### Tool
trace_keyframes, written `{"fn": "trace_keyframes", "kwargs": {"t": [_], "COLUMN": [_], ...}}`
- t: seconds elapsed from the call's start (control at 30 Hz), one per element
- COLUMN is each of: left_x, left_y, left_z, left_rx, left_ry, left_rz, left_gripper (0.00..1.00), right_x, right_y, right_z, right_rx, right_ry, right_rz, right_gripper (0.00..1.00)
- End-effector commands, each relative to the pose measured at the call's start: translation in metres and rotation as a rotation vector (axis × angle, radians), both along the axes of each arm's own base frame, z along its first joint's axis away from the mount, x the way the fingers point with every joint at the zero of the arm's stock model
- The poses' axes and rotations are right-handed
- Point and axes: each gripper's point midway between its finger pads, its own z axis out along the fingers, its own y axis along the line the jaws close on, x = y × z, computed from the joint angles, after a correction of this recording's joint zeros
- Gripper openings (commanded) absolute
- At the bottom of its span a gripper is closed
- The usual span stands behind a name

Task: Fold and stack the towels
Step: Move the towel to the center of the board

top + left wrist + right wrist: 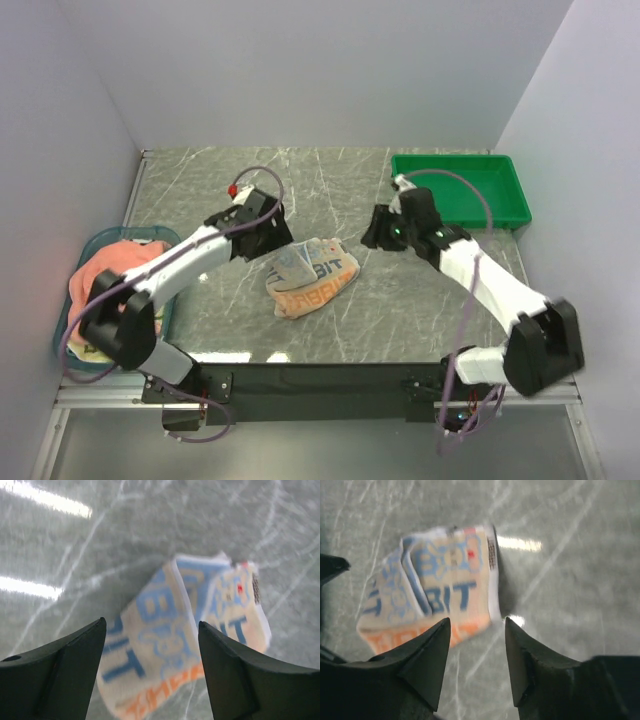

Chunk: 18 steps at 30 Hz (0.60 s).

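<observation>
grey-green marbled table top [330, 185] with pale veins forms the floor of a plain white-walled booth, and strip lights glint off it in both wrist views. seen from above, a green tray [490, 190] sits at the table's 2 o'clock corner. a blue basket [150, 236] sits at the 9 o'clock edge, heaped with a salmon-pink towel [112, 262].

the cream towel [310, 280] lies folded on the marble near the table's centre, between the two arms. its long axis runs on a slant from about 8 o'clock to 2 o'clock in the overhead view, with the orange-lettered edge facing about 5 o'clock. a narrower flap is folded over one side.

large blue letters cover the cloth, and "bit" can be read in the right wrist view. the orange row below it is too blurred to make out. a small dark label sits on one edge, its print too small to read.

the left gripper [151, 625] hovers over the towel at about 11 o'clock of it, fingers spread wide with nothing between them. the right gripper [477, 622] hangs at about 2 o'clock of the towel. its fingers are parted by a narrower gap and are likewise empty.
</observation>
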Motion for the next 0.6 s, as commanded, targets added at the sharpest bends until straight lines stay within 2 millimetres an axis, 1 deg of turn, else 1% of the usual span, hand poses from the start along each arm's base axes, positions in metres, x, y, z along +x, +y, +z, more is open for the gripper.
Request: {"fn": "trace_keyframes", "kwargs": {"t": [0.0,0.03,0.07,0.1,0.13,0.17,0.2,0.23,0.27,0.3,0.33,0.37,0.4,0.43,0.47,0.5,0.57], "left_x": [0.043,0.050,0.057,0.065,0.066,0.069,0.072,0.072,0.071,0.069,0.067,0.063,0.062,0.060,0.059,0.054,0.049], "left_y": [-0.015,-0.015,-0.013,-0.020,-0.021,-0.021,-0.020,-0.019,-0.015,-0.010,-0.006,0.002,0.005,0.009,0.015,0.019,0.027], "left_z": [0.002,-0.001,-0.004,-0.008,-0.012,-0.013,-0.015,-0.016,-0.017,-0.016,-0.017,-0.023,-0.016,-0.016,-0.017,-0.018,-0.022], "left_rx": [-0.057,-0.056,-0.054,-0.067,-0.064,-0.057,-0.051,-0.045,-0.035,-0.030,-0.030,-0.030,-0.042,-0.045,-0.040,-0.037,-0.018], "left_ry": [-0.011,0.002,0.016,0.034,0.052,0.055,0.060,0.063,0.065,0.063,0.062,0.070,0.050,0.046,0.041,0.035,0.034], "left_rz": [-0.089,-0.092,-0.094,-0.111,-0.119,-0.133,-0.139,-0.146,-0.150,-0.146,-0.144,-0.135,-0.133,-0.129,-0.121,-0.121,-0.121], "left_gripper": [0.79,0.79,0.79,0.78,0.78,0.78,0.78,0.78,0.78,0.78,0.79,0.79,0.79,0.79,0.79,0.79,0.80], "right_x": [0.053,0.058,0.069,0.077,0.079,0.088,0.093,0.094,0.100,0.101,0.103,0.104,0.105,0.104,0.107,0.106,0.108], "right_y": [0.025,0.034,0.040,0.044,0.051,0.057,0.060,0.062,0.069,0.071,0.071,0.077,0.077,0.079,0.080,0.081,0.081], "right_z": [0.010,0.007,0.014,-0.006,-0.012,-0.008,-0.026,-0.034,-0.032,-0.047,-0.052,-0.053,-0.064,-0.067,-0.069,-0.080,-0.086], "right_rx": [-0.047,-0.065,-0.084,-0.123,-0.139,-0.146,-0.176,-0.196,-0.205,-0.229,-0.248,-0.261,-0.279,-0.284,-0.300,-0.311,-0.332], "right_ry": [-0.102,-0.109,-0.137,-0.104,-0.095,-0.106,-0.073,-0.052,-0.063,-0.037,-0.030,-0.036,-0.018,-0.011,-0.012,0.009,0.018], "right_rz": [0.032,0.050,0.063,0.067,0.085,0.095,0.103,0.109,0.121,0.130,0.126,0.140,0.141,0.145,0.134,0.138,0.129], "right_gripper": [0.51,0.51,0.51,0.51,0.52,0.53,0.57,0.59,0.61,0.61,0.63,0.63,0.63,0.63,0.63,0.63,0.63]}}
